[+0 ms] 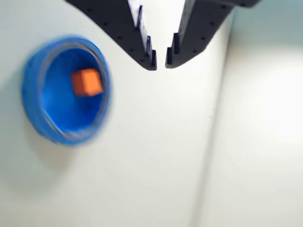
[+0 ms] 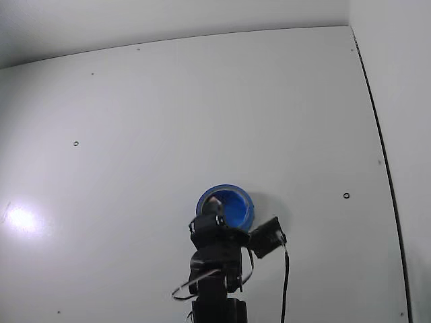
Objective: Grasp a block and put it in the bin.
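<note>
The block (image 1: pixel 87 82) is sitting inside the bin (image 1: pixel 33 101), resting on the blue floor toward the upper part of the bowl as the wrist view shows it, so the drop looks already made. The hand (image 1: pixel 161 60) is hanging over bare white worktop (image 1: pixel 156 161) to the right of the bin in that view, holding nothing, its jaws standing narrow with only a slim gap showing between the tips. The wrist view is smearing, the bin's rim most of all, which suggests the camera is moving, though the direction cannot be read from this. In the fixed view the arm (image 2: pixel 215 269) is rising from the bottom edge and overlapping the near rim of the bin (image 2: pixel 239 202), and the block is hard to make out there. From here the main risk, as I judge it, is the arm clipping the bin's thick rim while it is pulling clear: the bowl is shallow and looks light, so a nudge could be sliding it across the smooth worktop or tipping it enough to spill the cube back out. A cable (image 2: pixel 286 282) is hanging beside the arm close to the bin, and a sweeping retreat could be dragging it against the rim in the same way.
</note>
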